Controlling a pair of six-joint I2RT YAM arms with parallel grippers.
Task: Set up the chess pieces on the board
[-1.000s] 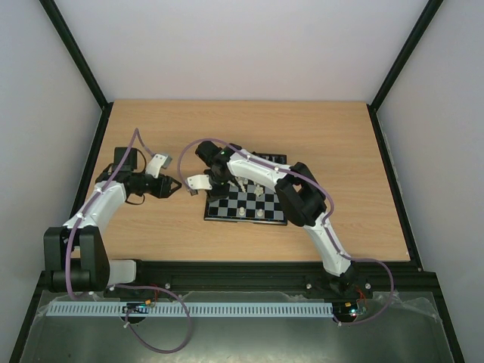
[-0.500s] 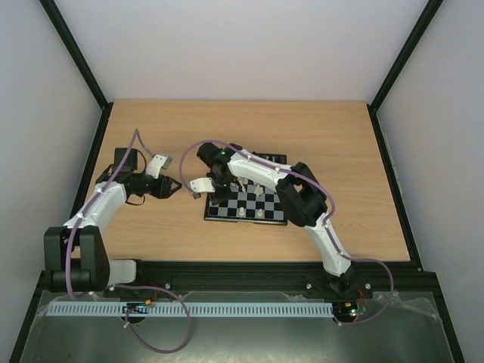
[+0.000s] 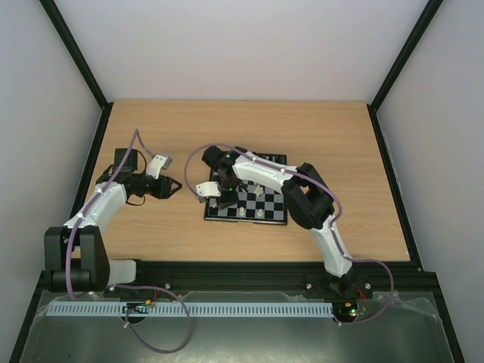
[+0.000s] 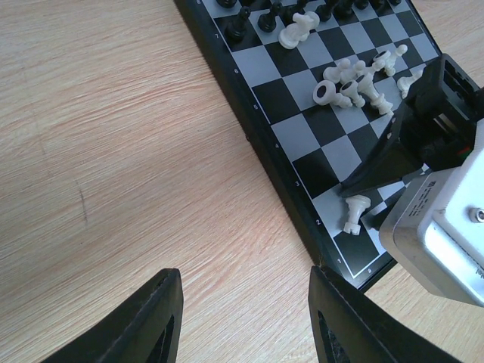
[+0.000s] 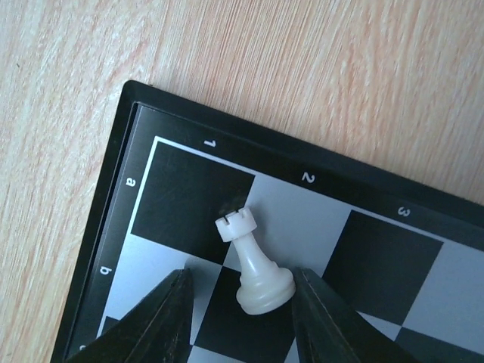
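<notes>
The board (image 3: pixel 262 199) lies mid-table. My right gripper (image 3: pixel 218 201) hovers at its near-left corner. In the right wrist view a cream-white rook (image 5: pixel 253 268) leans tilted over the squares by the corner of the board (image 5: pixel 382 253), between the open fingers of that gripper (image 5: pixel 242 278). Its base touches the right finger (image 5: pixel 318 318); the left finger (image 5: pixel 162 321) stands apart from it. The left wrist view shows the same rook (image 4: pixel 354 212), several white pieces (image 4: pixel 352 79) lying in a heap, and black pieces (image 4: pixel 257 13) along the far rank. My left gripper (image 4: pixel 246 318) is open over bare wood.
Two white pieces (image 3: pixel 242 212) stand on the board's near row. The left gripper (image 3: pixel 172 187) sits just left of the board, close to the right wrist's camera housing (image 4: pixel 442 227). Black frame rails (image 3: pixel 98 151) border the wooden table.
The right gripper has shifted to the right and a little toward the board's near side and its fingers have narrowed around the rook. The left arm has not moved.
</notes>
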